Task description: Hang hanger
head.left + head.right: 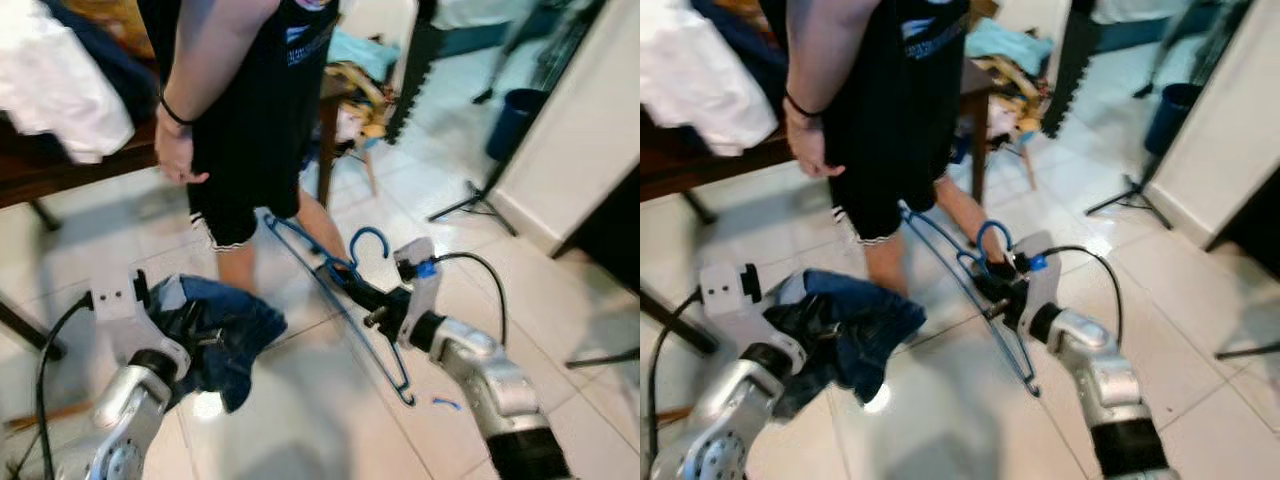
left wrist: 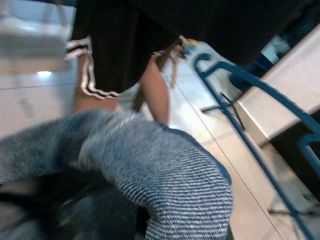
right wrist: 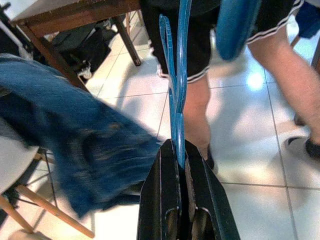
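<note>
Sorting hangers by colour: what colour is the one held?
Blue; the hanger, held by the right pincer, shows best in the left eye view.

I am looking down at a white tiled floor; a small blue scrap is lying on it beside my right arm. A dark wooden table is standing at the upper left, carrying white cloth and dark garments.

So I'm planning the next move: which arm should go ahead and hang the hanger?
The right. Its tool is shut on the blue hanger near the hook, which sticks up free. The left tool is wrapped up in the denim garment.
</note>
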`<state>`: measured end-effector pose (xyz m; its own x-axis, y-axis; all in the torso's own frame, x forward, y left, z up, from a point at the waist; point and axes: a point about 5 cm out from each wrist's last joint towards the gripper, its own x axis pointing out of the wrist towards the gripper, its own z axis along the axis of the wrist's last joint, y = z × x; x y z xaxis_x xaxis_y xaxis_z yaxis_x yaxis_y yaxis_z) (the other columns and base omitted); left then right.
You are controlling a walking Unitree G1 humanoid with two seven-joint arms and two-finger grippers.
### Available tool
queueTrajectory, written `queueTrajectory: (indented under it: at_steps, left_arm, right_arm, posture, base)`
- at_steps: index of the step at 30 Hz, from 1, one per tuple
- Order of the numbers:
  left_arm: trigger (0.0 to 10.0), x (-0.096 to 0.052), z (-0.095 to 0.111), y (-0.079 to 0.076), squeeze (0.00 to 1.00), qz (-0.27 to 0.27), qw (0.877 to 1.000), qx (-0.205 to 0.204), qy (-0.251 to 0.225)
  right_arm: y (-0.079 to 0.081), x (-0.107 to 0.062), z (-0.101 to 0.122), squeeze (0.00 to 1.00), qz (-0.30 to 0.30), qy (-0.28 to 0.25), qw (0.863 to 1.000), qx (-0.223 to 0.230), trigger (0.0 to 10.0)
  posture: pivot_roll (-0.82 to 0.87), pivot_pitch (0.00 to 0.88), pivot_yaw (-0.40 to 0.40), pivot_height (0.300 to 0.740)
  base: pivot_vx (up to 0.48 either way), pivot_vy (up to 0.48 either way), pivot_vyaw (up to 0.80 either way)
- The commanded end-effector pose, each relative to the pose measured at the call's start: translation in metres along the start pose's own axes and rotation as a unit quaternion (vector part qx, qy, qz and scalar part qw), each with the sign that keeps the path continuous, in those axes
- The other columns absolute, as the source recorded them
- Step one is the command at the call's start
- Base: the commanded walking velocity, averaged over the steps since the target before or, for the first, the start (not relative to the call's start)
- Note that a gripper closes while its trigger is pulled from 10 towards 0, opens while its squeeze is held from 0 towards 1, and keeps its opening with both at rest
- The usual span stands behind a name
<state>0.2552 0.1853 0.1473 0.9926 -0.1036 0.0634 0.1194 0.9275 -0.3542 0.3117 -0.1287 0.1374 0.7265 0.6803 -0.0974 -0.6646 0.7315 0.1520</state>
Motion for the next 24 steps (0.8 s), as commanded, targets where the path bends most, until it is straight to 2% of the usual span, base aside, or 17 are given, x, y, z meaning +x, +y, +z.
queueTrajectory:
  at_steps: [1, 21, 24]
  left_arm:
    - [10.0, -0.0042, 0.0011, 0.0040, 0.00, 0.003, 1.000, 0.009, -0.003]
    - [10.0, -0.0024, 0.0016, 0.0042, 0.00, 0.002, 1.000, 0.010, -0.005]
    - [10.0, -0.0024, 0.0022, 0.0036, 0.00, -0.001, 1.000, 0.009, -0.008]
  right_arm:
    - [0.0007, -0.0011, -0.0044, 0.00, 0.000, 0.004, 1.000, 0.009, 10.0]
    - [-0.0004, -0.0007, -0.0016, 0.00, -0.002, -0.007, 1.000, 0.013, 10.0]
    - [-0.0007, -0.0008, -0.0011, 0.00, -0.002, -0.011, 1.000, 0.017, 10.0]
  posture:
    - [-0.03, 0.169, 0.006, 0.740]
    - [-0.03, 0.165, 0.007, 0.740]
    - [-0.03, 0.163, 0.007, 0.740]
  base:
    - [0.000, 0.000, 0.00]
    - [0.000, 0.000, 0.00]
    - [0.308, 0.000, 0.00]
